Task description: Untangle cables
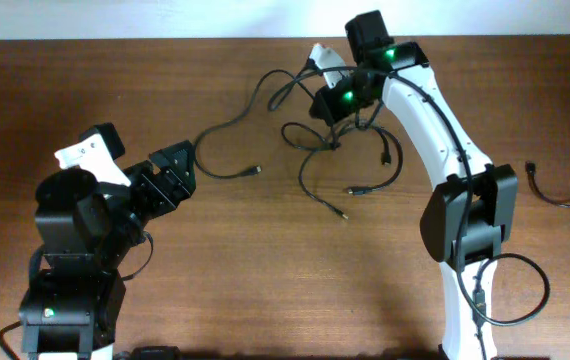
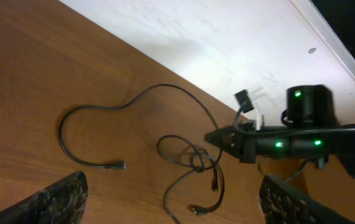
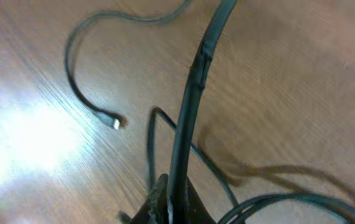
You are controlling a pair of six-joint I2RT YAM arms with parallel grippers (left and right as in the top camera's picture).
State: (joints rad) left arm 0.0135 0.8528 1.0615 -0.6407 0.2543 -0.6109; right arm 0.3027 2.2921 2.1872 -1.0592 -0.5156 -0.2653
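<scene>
Several thin black cables [image 1: 337,150] lie tangled on the wooden table [image 1: 265,280] at centre back. One long strand [image 1: 227,125] runs left from the tangle and ends in a plug [image 1: 256,169]. My right gripper [image 1: 329,106] hangs over the tangle's top, shut on a black cable [image 3: 193,93] that rises straight from its jaws [image 3: 170,200]. My left gripper [image 1: 172,168] is open and empty, left of the long strand. In the left wrist view the strand [image 2: 90,109], the tangle [image 2: 197,159] and the right gripper [image 2: 220,138] show ahead.
Another short black cable [image 1: 557,192] lies apart at the table's right edge. The right arm [image 1: 435,120] reaches over the back right. Thick robot wires loop near the right base [image 1: 510,290]. A white wall [image 2: 227,37] borders the table's far edge.
</scene>
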